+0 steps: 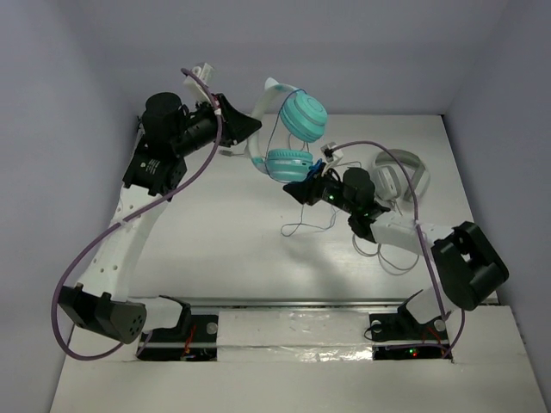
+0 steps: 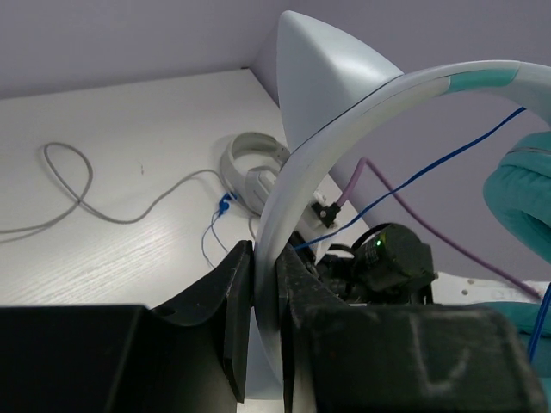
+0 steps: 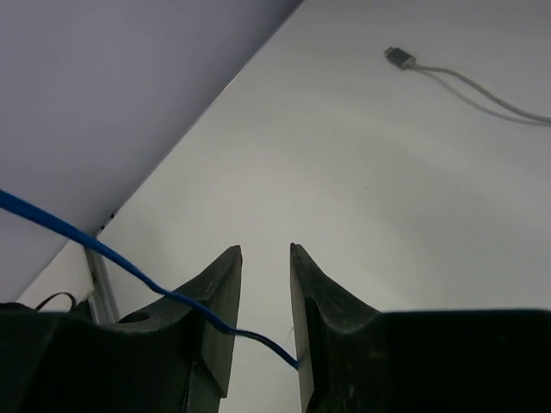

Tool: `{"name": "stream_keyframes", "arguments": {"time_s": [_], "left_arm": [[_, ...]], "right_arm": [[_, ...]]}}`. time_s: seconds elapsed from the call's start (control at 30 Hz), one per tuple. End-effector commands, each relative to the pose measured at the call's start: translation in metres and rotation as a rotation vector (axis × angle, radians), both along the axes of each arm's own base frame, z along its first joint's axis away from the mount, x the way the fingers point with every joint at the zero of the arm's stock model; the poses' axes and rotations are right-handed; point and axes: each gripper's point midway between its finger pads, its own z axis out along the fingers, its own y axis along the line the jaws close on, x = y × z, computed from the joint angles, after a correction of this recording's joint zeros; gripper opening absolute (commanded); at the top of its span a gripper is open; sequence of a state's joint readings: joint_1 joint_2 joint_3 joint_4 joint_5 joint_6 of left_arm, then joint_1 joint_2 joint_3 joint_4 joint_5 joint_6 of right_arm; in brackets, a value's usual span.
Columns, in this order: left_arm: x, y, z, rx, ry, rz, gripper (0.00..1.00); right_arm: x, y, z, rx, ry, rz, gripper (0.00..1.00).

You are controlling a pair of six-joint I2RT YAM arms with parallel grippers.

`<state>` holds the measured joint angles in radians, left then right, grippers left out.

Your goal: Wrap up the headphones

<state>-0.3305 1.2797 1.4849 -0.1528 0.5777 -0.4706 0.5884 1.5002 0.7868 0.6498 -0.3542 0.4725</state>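
Note:
The headphones are held up above the table, with teal ear cups (image 1: pixel 303 116) and a white headband (image 1: pixel 258 138). My left gripper (image 1: pixel 248 129) is shut on that headband (image 2: pixel 344 112), which is clamped between the fingers (image 2: pixel 232 292). One teal cup (image 2: pixel 525 198) shows at the right edge. The thin dark blue cable (image 2: pixel 430 168) hangs from the cups and trails onto the table (image 1: pixel 301 228). My right gripper (image 1: pixel 298 191) sits just below the lower cup. Its jaws (image 3: pixel 264 251) are open, and the blue cable (image 3: pixel 129 262) runs over the left finger and across the gap.
Grey-white headphones (image 1: pixel 398 172) lie at the right rear of the table, also visible in the left wrist view (image 2: pixel 254 168). Their pale cable (image 2: pixel 77 194) loops over the tabletop and ends in a plug (image 3: pixel 400 58). Purple-grey walls close in the rear and sides.

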Motion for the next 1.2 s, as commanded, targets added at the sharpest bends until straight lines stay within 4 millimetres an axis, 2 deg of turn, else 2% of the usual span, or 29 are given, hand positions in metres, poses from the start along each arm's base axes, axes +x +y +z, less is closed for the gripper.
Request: {"name": "stream_keyframes", "arguments": {"time_s": [0.0,0.03,0.07,0.13,0.17,0.23,0.33,0.47,0.5,0.53,0.6,0.63,0.67,0.7,0.73,0.77,0.8,0.83,0.87,0.93,1.0,1.03,1.1,1.13,1.17], "left_arm": [[-0.012,0.008,0.078,-0.118,-0.163,0.035,0.00],[-0.012,0.009,0.088,-0.129,-0.181,0.040,0.00],[-0.008,0.008,0.089,-0.132,-0.176,0.048,0.00],[-0.004,0.011,0.098,-0.148,-0.190,0.077,0.00],[0.000,0.012,0.099,-0.150,-0.189,0.088,0.00],[0.004,0.015,0.106,-0.159,-0.206,0.118,0.00],[0.010,0.021,0.114,-0.176,-0.218,0.141,0.00],[0.019,0.022,0.113,-0.201,-0.202,0.164,0.00],[0.020,0.023,0.117,-0.215,-0.217,0.173,0.00],[0.025,0.026,0.115,-0.223,-0.212,0.198,0.00],[0.030,0.030,0.114,-0.237,-0.210,0.223,0.00],[0.038,0.035,0.106,-0.239,-0.191,0.268,0.00],[0.044,0.038,0.100,-0.238,-0.180,0.299,0.00],[0.048,0.043,0.098,-0.243,-0.178,0.333,0.00],[0.059,0.051,0.086,-0.239,-0.156,0.400,0.00],[0.066,0.058,0.079,-0.236,-0.145,0.443,0.00],[0.070,0.062,0.076,-0.244,-0.144,0.470,0.00],[0.077,0.067,0.064,-0.238,-0.126,0.511,0.00],[0.085,0.073,0.056,-0.234,-0.113,0.540,0.00],[0.097,0.080,0.041,-0.206,-0.094,0.600,0.00],[0.106,0.086,0.024,-0.185,-0.070,0.648,0.00],[0.111,0.090,0.005,-0.174,-0.041,0.679,0.00],[0.114,0.090,-0.009,-0.173,-0.023,0.690,0.00],[0.118,0.096,-0.024,-0.153,-0.002,0.727,0.00],[0.119,0.095,-0.034,-0.122,0.006,0.739,0.00]], "right_arm": [[-0.005,0.004,0.007,0.086,-0.036,0.035,0.35],[-0.008,0.006,0.003,0.103,-0.008,0.045,0.36],[-0.010,0.008,0.003,0.124,-0.008,0.063,0.36],[-0.015,0.010,-0.014,0.142,0.054,0.079,0.37],[-0.018,0.010,-0.013,0.162,0.048,0.093,0.37],[-0.021,0.009,-0.027,0.160,0.094,0.090,0.38],[-0.025,0.007,-0.040,0.152,0.118,0.088,0.38],[-0.031,0.008,-0.043,0.171,0.142,0.109,0.36],[-0.032,0.008,-0.044,0.173,0.151,0.112,0.34],[-0.035,0.010,-0.047,0.168,0.168,0.114,0.22],[-0.039,0.013,-0.050,0.154,0.190,0.110,0.14],[-0.047,0.019,-0.050,0.139,0.191,0.126,0.05],[-0.050,0.021,-0.059,0.102,0.232,0.108,0.02],[-0.057,0.023,-0.051,0.089,0.226,0.111,0.00],[-0.063,0.026,-0.053,0.054,0.217,0.112,0.00],[-0.079,0.033,-0.067,-0.017,0.262,0.106,0.00],[-0.086,0.036,-0.065,-0.045,0.261,0.102,0.00],[-0.093,0.038,-0.058,-0.063,0.239,0.104,0.00],[-0.107,0.040,-0.069,-0.122,0.274,0.102,0.00],[-0.117,0.041,-0.060,-0.139,0.272,0.101,0.00],[-0.129,0.039,-0.068,-0.206,0.307,0.094,0.00],[-0.127,0.041,-0.059,-0.202,0.300,0.090,0.00],[-0.135,0.042,-0.061,-0.249,0.314,0.099,0.00],[-0.136,0.051,-0.044,-0.250,0.278,0.110,0.00],[-0.141,0.049,-0.051,-0.307,0.298,0.108,0.00]]}}
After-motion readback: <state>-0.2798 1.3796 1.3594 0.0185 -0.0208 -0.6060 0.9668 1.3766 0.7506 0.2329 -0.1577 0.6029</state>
